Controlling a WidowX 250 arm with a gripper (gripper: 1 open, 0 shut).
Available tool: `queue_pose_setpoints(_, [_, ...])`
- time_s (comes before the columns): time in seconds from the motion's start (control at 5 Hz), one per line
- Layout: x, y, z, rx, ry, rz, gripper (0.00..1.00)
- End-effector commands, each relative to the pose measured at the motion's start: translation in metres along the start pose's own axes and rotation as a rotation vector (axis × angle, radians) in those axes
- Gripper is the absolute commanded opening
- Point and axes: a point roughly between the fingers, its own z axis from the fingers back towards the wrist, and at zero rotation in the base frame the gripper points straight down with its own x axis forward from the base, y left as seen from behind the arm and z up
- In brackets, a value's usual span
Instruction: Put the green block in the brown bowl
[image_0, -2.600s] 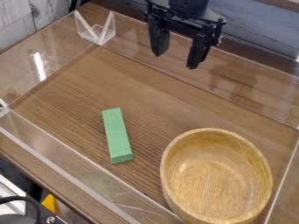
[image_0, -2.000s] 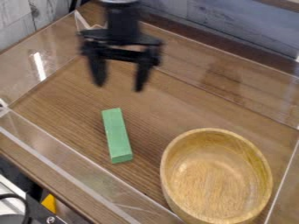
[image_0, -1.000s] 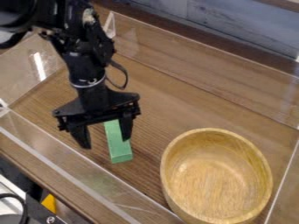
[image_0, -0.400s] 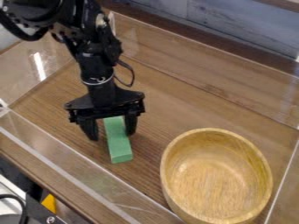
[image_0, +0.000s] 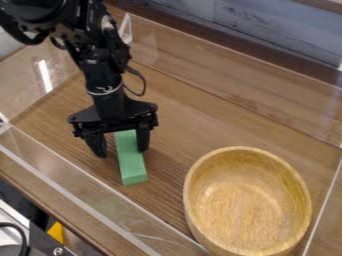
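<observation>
Two black fingers of the claw (image_0: 115, 143) stand wide apart and point down, straddling the upper end of the green block (image_0: 130, 160), which lies flat on the wooden table (image_0: 227, 110) between and just below them. This looks like the grasp step; nothing is held yet. Next, the claw likely must sink, squeeze the block's sides, then carry it right to the brown bowl (image_0: 254, 205), well apart.

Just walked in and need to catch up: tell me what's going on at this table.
A single robot arm has its pincer pointing down over the green block, jaws open and straddling the block's far end. The block lies flat on the wooden table, not yet gripped or lifted. The brown bowl sits empty to the right, apart from the block, waiting to receive it.
</observation>
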Motion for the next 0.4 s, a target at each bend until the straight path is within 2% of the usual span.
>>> queue_pose_setpoints(0.0, [-0.003, -0.016, 0.008, -0.003, -0.035, 0.045, 1.0])
queue_pose_setpoints(0.2, [-0.014, -0.03, 0.01, 0.003, -0.037, 0.081, 1.0])
